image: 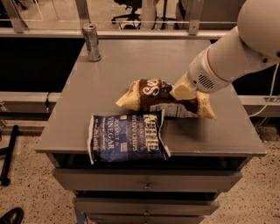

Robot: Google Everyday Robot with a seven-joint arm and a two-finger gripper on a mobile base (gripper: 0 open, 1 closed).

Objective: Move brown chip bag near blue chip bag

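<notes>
On the grey table point(109, 78), the gripper point(183, 91) is letting go of the brown chip bag point(151, 92) just beside the blue chip bag point(127, 138); moving away looks next.

Office, swivel chair point(130, 11), tool point(183, 91) over drawer cabinet point(109, 74)

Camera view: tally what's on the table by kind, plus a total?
Chip bags: 2 (brown chip bag, blue chip bag)
Cans: 1 (metal can, back left corner of the table)
Total: 3
Not counted: the gripper, at the brown chip bag's right half.
</notes>
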